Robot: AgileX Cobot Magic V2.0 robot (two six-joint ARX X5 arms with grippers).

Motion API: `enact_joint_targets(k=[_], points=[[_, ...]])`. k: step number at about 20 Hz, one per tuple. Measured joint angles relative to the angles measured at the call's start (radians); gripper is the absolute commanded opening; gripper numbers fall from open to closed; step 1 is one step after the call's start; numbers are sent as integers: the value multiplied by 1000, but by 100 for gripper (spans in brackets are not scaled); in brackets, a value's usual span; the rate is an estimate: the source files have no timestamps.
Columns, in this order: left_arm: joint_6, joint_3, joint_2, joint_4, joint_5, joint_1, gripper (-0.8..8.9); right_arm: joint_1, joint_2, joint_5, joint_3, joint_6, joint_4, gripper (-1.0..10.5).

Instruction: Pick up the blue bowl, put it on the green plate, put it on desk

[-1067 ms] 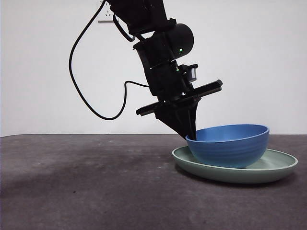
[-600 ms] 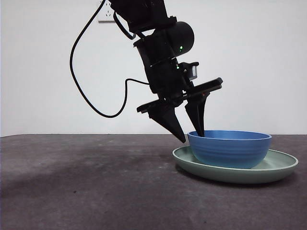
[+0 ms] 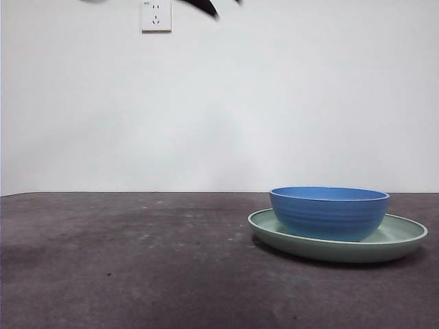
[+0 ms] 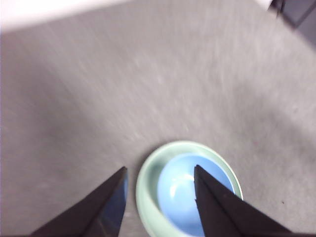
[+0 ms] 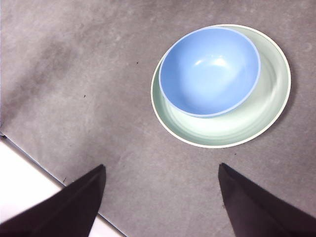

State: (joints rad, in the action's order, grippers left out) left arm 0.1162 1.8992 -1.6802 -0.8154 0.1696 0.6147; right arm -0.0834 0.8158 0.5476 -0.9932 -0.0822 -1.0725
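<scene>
The blue bowl [image 3: 329,212] sits upright in the green plate [image 3: 401,241], at the right of the desk [image 3: 137,260]. No gripper touches either. My left gripper [image 4: 160,168] is open and empty, high above the bowl [image 4: 185,195] and plate [image 4: 148,182]; its view is blurred. My right gripper [image 5: 162,166] is open and empty, high over the desk, with the bowl [image 5: 210,69] and plate [image 5: 266,103] some way beyond it. In the front view only a black arm tip [image 3: 206,7] shows at the top edge.
A wall socket [image 3: 156,15] is on the white wall behind. The desk's edge [image 5: 29,163] runs near the right gripper. A dark object [image 4: 296,10] stands past the desk's far corner in the left wrist view.
The gripper that held the bowl's rim opened, let the bowl settle flat in the plate, then rose up out of the front view.
</scene>
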Motion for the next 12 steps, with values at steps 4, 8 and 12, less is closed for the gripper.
enact_joint_targets(k=[4,8,12], points=[[-49,-1,123,-101,14,-76,218,0,0,0,0,0,1,366],[-79,-135,236,-106,108,-131,218,0,0,0,0,1,1,366],[-108,-372,371,-61,189,-143,218,0,0,0,0,1,2,366]])
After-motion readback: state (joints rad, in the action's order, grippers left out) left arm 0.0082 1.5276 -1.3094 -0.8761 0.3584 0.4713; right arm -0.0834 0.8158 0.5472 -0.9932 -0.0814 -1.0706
